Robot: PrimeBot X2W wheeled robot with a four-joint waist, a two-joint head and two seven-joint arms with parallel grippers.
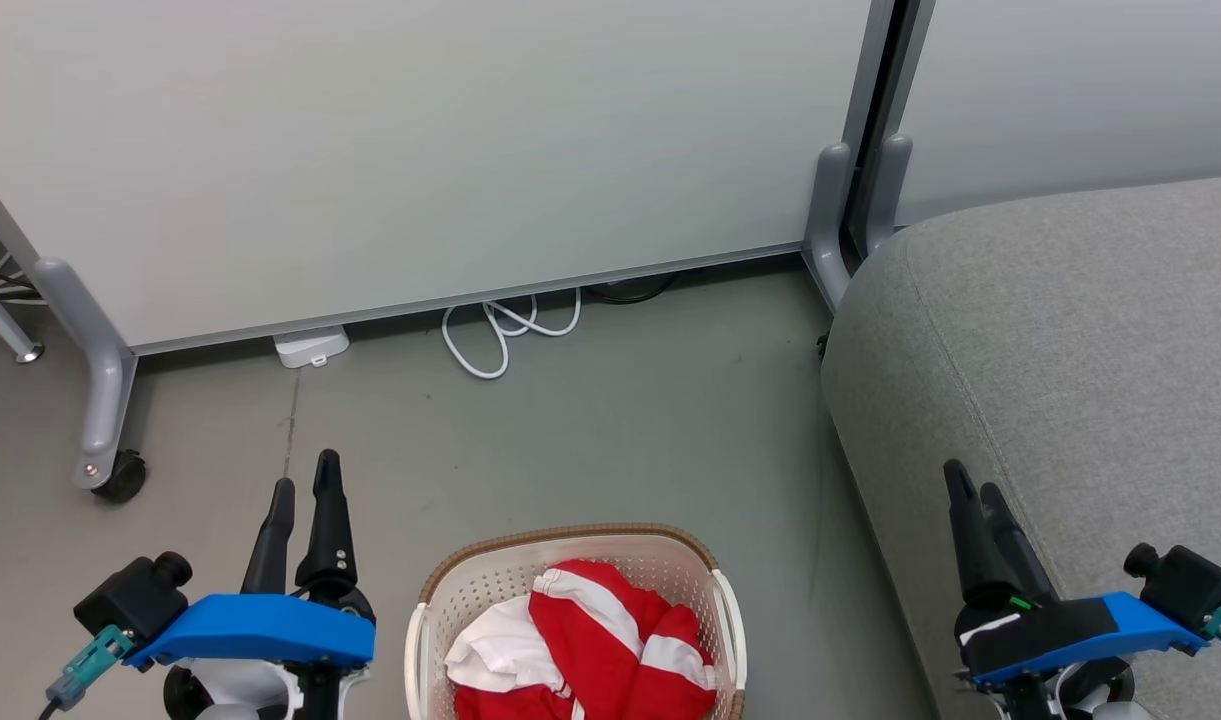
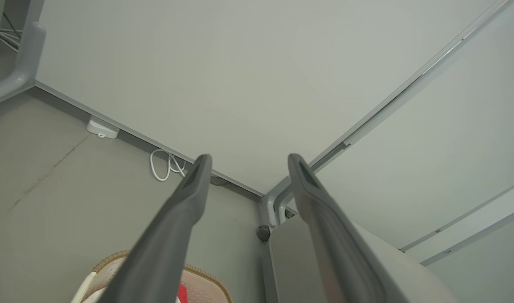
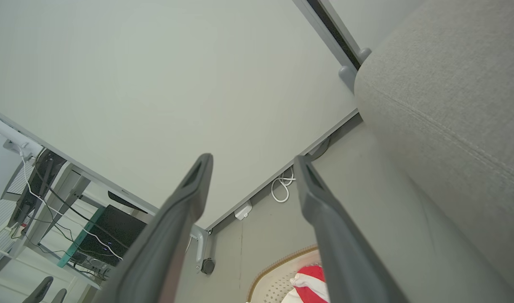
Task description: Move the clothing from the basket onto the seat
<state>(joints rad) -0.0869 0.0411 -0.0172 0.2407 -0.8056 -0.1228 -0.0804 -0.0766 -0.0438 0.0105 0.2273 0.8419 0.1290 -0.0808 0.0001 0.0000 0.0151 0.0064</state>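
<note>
Both claws stand wide apart with nothing between their long, dark, matte fingers, which taper to blunt tips. The left gripper (image 1: 305, 475) rises from a glossy blue plastic housing (image 1: 260, 625) over bare floor. The right gripper (image 1: 972, 480) rises from a matching housing and shows against the rounded front edge of the seat (image 1: 1070, 330). That seat is a big light-grey cushion in coarse woven cloth, with a stitched seam running along its curve. Between the two claws, and nearer the robot than their fingertips, sits the basket (image 1: 570, 532). It is cream plastic pierced with small holes, rounded at the corners, with a brown woven-look rim and white side handles. It lies closer to the left claw than to the right, and neither claw touches it. Inside it the clothing (image 1: 610, 630) lies crumpled in soft red folds crossed by broad white bands. The floor (image 1: 620, 420) is smooth dull grey. A looped white cable (image 1: 490, 335) and a small white box (image 1: 312, 347) lie under the pale, flat partition panel (image 1: 420, 150), whose grey leg ends in a black caster (image 1: 120, 478).
</note>
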